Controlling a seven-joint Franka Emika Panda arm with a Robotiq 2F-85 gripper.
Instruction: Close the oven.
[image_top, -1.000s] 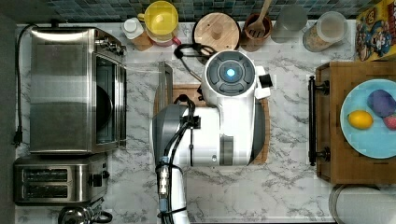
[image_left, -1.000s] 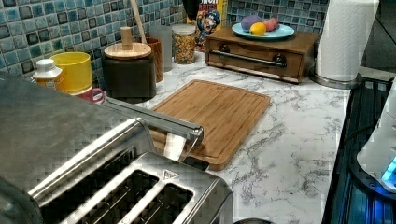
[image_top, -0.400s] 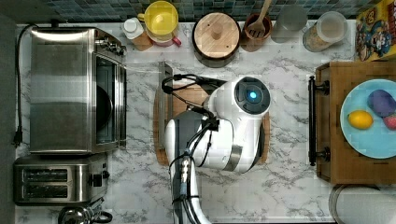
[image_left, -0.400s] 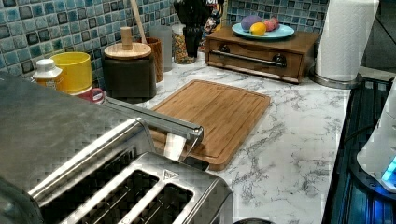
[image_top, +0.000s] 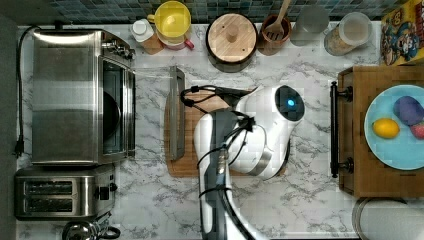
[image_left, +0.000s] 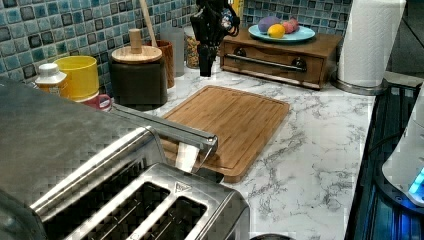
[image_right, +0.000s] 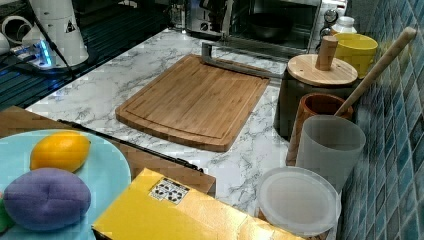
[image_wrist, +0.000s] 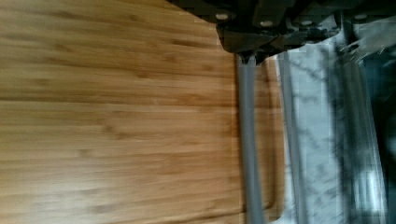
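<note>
Toaster oven (image_top: 80, 97) at the top view's left on the marble worktop (image_top: 300, 200), its glass door (image_top: 150, 115) dropped fully open and lying flat, dark cavity exposed. The door's long bar handle (image_top: 176, 114) rests over the near edge of the bamboo cutting board (image_left: 232, 122); in the left view the same handle (image_left: 165, 127) juts out just above the 2-slot toaster (image_left: 150, 205), and in the right view the handle (image_right: 235, 62) lies along the board's far edge.

The Panda arm (image_top: 250, 135) is folded over the board in the top view, its white wrist toward the top view's right. In the left view the gripper (image_left: 210, 30) hangs dark and high above the board's far end, in front of the tiled wall and near the wooden bread box (image_left: 280, 60), well apart from the handle. It carries nothing that can be seen; its jaws stand nearly together. The wrist view looks down on the board grain with the grey bar handle (image_wrist: 247, 140) running across it and the marble beyond.

Step in hand, as judged: the approach, with the door not yet touched. The next move would call for lowering the gripper to the handle, getting beneath or against its outer side, then sweeping it up and toward the oven along the hinge's arc until the door seats
</note>
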